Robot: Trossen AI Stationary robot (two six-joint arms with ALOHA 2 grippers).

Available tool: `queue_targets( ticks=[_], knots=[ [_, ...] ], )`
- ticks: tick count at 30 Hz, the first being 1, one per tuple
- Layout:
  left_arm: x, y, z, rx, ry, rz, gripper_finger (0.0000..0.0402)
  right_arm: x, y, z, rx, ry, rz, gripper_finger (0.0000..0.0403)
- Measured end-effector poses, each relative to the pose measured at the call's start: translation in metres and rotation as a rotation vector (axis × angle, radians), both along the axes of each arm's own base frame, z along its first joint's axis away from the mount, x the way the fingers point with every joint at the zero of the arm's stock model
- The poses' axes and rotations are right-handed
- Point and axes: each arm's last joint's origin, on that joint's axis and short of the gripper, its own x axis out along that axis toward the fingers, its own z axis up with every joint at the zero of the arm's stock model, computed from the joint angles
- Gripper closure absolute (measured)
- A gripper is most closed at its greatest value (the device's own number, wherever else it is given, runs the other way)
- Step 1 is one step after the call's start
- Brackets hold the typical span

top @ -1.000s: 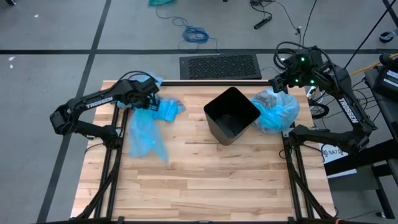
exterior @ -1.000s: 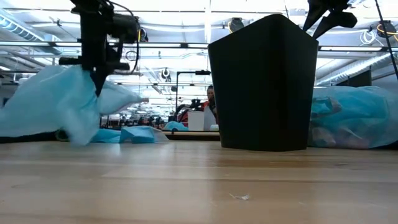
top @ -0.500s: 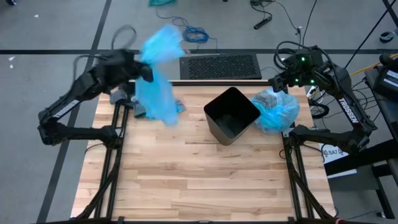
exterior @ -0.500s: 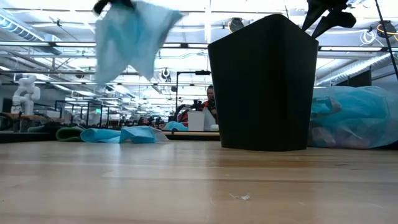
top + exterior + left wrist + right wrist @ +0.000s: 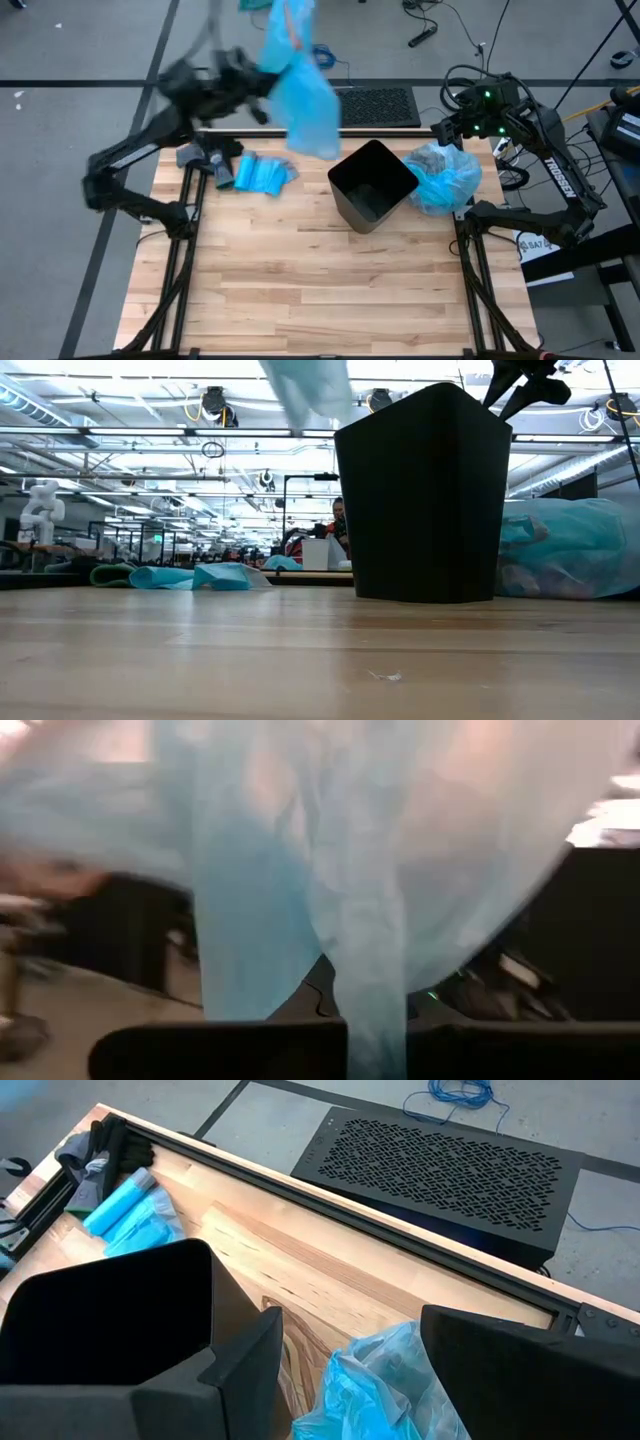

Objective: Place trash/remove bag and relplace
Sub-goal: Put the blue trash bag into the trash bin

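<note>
- The left gripper (image 5: 268,80) is raised above the far left part of the pale wooden slatted table (image 5: 330,290), its fingers closed on the middle of a thin, translucent light-blue plastic bag (image 5: 303,95).
- Part of that bag hangs loose below the closed fingers, its lower end reaching toward the far rim of the black, square, open-topped plastic bin (image 5: 372,186) without touching it.
- In the left wrist view the same bag (image 5: 340,870) drapes down in front of the fingers and fills most of what can be seen.
- In the low view only a blurred pale-blue strip of it (image 5: 310,390) shows, high up and just beside the bin's (image 5: 425,495) upper corner.
- The right gripper (image 5: 447,131) hovers at the far right corner of the table, its fingers partly open and holding nothing.
- Directly below those open fingers sits a full, bulging light-blue plastic bag (image 5: 445,178), resting on the table and touching the bin's right side.
- The trash is inside that bag: pale crumpled shapes show dimly through the plastic (image 5: 570,555), but single pieces cannot be told apart.
- The right wrist view shows the bag's crinkled top (image 5: 375,1380) between the two dark fingers, with the bin (image 5: 110,1315) beside it.
- A flattened bundle of folded light-blue plastic bags (image 5: 258,174) lies on the table below the left fingers, well apart from the bin.
- A black perforated metal panel (image 5: 355,106) lies on the floor beyond the table's far edge.
</note>
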Motion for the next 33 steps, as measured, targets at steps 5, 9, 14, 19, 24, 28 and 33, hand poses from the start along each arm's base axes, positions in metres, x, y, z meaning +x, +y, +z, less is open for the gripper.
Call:
queue_targets(
  ticks=[5,9,14,19,24,28,33],
  knots=[
    [0.065,-0.001,-0.003,-0.016,0.025,-0.254,0.0401,0.001,-0.001,-0.001,0.004,0.004,0.0,0.0172],
    [0.094,-0.011,0.009,0.033,-0.003,-0.366,0.0401,0.003,-0.004,-0.002,0.013,0.013,0.001,0.0172],
    [0.116,-0.024,0.01,0.045,0.006,-0.454,0.0401,0.006,-0.009,-0.005,0.019,0.032,0.013,0.0172],
    [0.122,-0.028,0.004,0.1,0.061,-0.389,0.0401,0.01,-0.014,-0.008,0.029,0.048,0.021,0.0172],
    [0.122,-0.022,0.003,0.15,0.071,-0.209,0.0401,0.013,-0.017,-0.01,0.042,0.059,0.032,0.0172],
    [0.121,-0.021,0.006,0.141,0.044,-0.148,0.0401,0.017,-0.017,-0.011,0.043,0.065,0.054,0.0172],
    [0.139,-0.024,-0.009,0.118,0.082,-0.14,0.0401,0.021,-0.013,-0.011,0.024,0.079,0.116,0.0172]
  ],
)
